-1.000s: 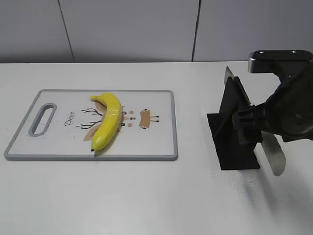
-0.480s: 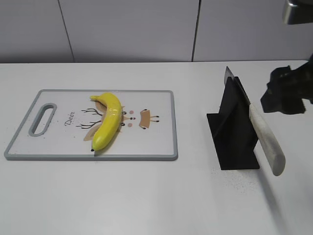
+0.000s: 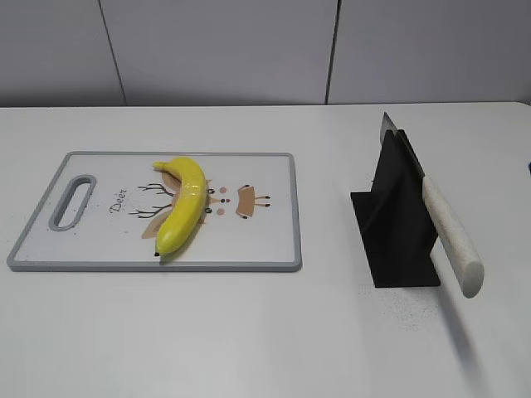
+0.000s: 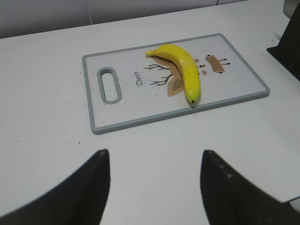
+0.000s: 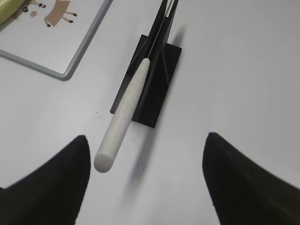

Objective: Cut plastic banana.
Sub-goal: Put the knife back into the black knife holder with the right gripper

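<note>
A yellow plastic banana [image 3: 182, 206] lies whole on the white cutting board [image 3: 265, 240]; both also show in the left wrist view, banana [image 4: 183, 70] and board [image 4: 243, 82]. A knife with a white handle [image 3: 450, 236] rests in a black stand [image 3: 397, 224] on the right, handle sticking out toward the front. In the right wrist view the handle [image 5: 123, 115] lies ahead of my open, empty right gripper [image 5: 146, 140]. My left gripper [image 4: 153, 157] is open and empty, hovering over the table short of the board. Neither gripper shows in the exterior view.
The board has a grey rim, a handle slot [image 3: 73, 201] at its left end and a deer drawing [image 3: 247, 199]. The white table [image 3: 249, 332] meets a grey wall behind. A corner of the black stand [image 4: 289, 47] shows at the left wrist view's right edge.
My right arm, which was at the knife handle a second ago, has moved up and to the right, out of the exterior view. The knife stays in its stand. The banana has not moved.
</note>
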Robot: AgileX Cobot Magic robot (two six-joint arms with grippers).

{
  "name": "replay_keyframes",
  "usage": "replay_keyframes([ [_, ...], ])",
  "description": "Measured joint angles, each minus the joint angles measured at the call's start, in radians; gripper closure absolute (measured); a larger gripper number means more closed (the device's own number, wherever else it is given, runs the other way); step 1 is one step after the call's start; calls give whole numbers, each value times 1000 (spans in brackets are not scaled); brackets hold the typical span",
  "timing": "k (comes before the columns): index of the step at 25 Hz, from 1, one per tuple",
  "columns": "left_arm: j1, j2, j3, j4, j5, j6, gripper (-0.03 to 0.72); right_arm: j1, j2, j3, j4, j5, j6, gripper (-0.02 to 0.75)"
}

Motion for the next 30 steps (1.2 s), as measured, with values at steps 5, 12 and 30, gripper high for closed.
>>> replay_keyframes([
  [5,14,0,0,0,0,0,99,0,-138,109,4,2,-49,160],
  [12,91,0,0,0,0,0,99,0,-354,267,24,3,-61,160],
  [30,98,-16,0,0,0,0,99,0,-832,431,117,46,-126,160],
])
